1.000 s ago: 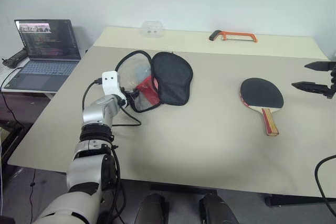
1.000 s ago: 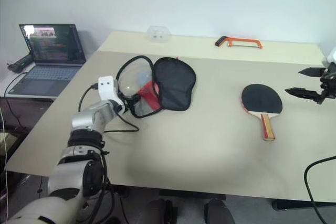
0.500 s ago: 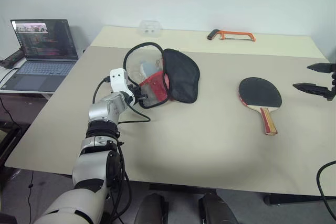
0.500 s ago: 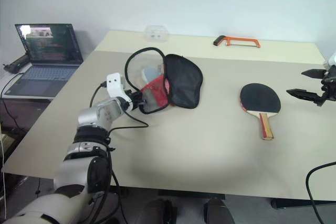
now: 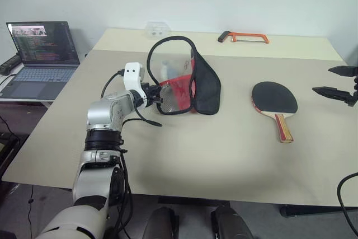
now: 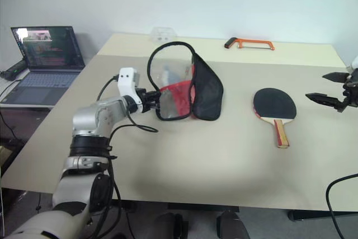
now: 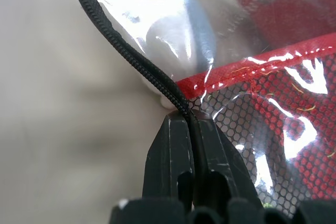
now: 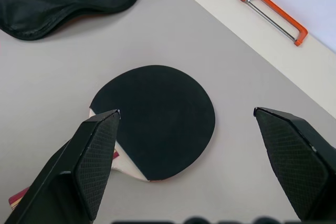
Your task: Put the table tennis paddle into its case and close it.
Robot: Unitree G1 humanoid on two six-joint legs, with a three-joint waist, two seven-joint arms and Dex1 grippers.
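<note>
Pinching the zipper rim, my left pincer (image 7: pixel 192 145) props the limp case (image 5: pixel 184 76) open; I'd take the stiff, light paddle (image 5: pixel 275 101) (flat on the surface (image 5: pixel 224 149)) by its handle; right pincer (image 8: pixel 202 161) spread.

Orange hacksaw (image 5: pixel 243 37) on the far table (image 5: pixel 224 138); open laptop (image 5: pixel 34 54) on a side desk.

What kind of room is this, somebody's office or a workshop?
Probably a lab or test room in an office, not a home: plain pale walls, a big bare table, an open laptop with code-like text on a side desk, and an orange hacksaw lying about.
</note>
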